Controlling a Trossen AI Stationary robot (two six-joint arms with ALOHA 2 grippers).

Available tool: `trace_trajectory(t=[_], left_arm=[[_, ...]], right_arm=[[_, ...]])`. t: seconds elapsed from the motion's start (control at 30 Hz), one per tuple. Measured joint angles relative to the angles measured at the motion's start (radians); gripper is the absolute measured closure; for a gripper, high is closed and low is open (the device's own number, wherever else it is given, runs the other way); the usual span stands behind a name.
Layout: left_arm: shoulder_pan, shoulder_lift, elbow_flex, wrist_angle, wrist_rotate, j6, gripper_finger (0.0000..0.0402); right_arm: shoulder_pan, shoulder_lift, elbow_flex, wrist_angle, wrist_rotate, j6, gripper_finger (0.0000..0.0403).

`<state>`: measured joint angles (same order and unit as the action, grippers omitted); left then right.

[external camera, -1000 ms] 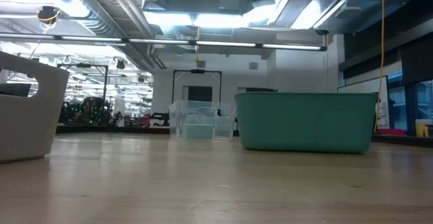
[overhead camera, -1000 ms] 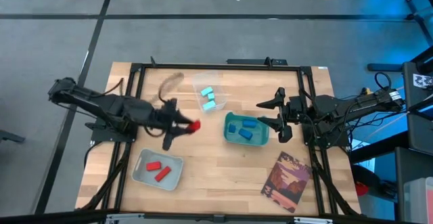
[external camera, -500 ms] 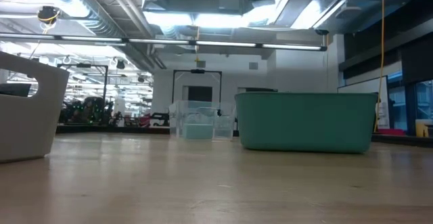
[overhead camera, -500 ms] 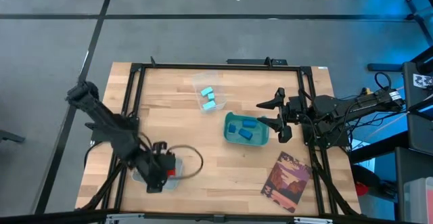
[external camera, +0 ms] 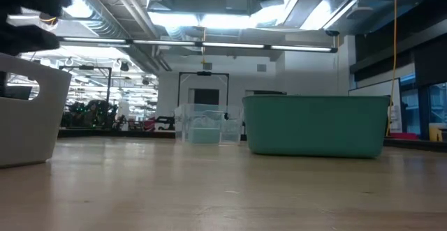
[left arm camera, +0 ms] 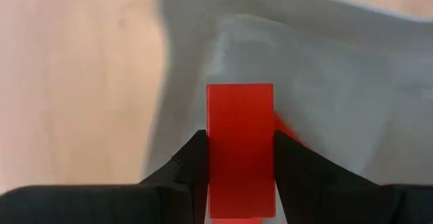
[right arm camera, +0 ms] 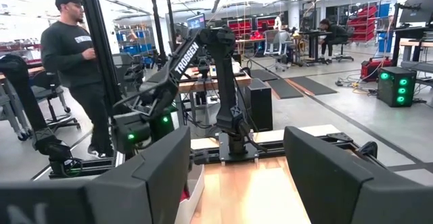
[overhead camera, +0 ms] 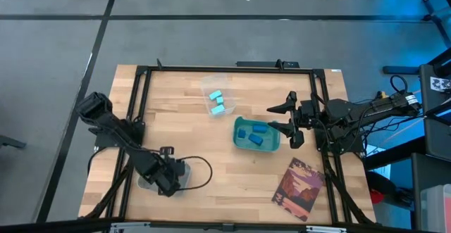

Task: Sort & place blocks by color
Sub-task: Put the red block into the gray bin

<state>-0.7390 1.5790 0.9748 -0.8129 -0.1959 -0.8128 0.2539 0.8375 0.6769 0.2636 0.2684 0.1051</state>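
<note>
My left gripper [overhead camera: 171, 182] points down over the grey tray [overhead camera: 144, 184] near the table's front left, shut on a red block [left arm camera: 240, 143]. A sliver of another red block [left arm camera: 287, 128] shows in the tray just behind it. The teal bin [overhead camera: 239, 143] at the table's middle holds darker blue blocks [overhead camera: 255, 134]. A clear container [overhead camera: 206, 85] farther back holds light cyan blocks [overhead camera: 217, 101]. My right gripper [overhead camera: 287, 120] hangs open and level above the table, right of the teal bin, with nothing between its fingers [right arm camera: 149, 176]. My left gripper pinches the red block by its two long sides [left arm camera: 211, 158] between its two fingers [left arm camera: 191, 164]. The fingers come from above, pointing down, and lie along the block, whose lower end juts past their tips. The block hangs over the grey tray's floor [left arm camera: 331, 95].
A picture card [overhead camera: 298, 189] lies at the front right of the table. In the low view the grey tray [external camera: 28, 112] stands at the left and the teal bin [external camera: 314, 126] at the right, bare wood between them. A person [right arm camera: 74, 55] stands beyond the table.
My left gripper has swung with the red block from the table's middle toward the near left edge, has come down over the grey tray and has tipped from nearly level to pointing down. The two red blocks in the tray are now hidden in the high view.
</note>
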Motion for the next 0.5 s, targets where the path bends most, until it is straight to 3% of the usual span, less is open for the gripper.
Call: trace_trajectory(t=[0.27, 0.5], left_arm=[[0.03, -0.003, -0.079, 0.12, 0.049, 0.009, 0.0281], [0.032, -0.003, -0.082, 0.119, 0.031, 0.009, 0.0281]], right_arm=[[0.0, 0.0, 0.0, 0.0, 0.0, 0.003, 0.0162], [0.0, 0.0, 0.0, 0.0, 0.0, 0.003, 0.0162]])
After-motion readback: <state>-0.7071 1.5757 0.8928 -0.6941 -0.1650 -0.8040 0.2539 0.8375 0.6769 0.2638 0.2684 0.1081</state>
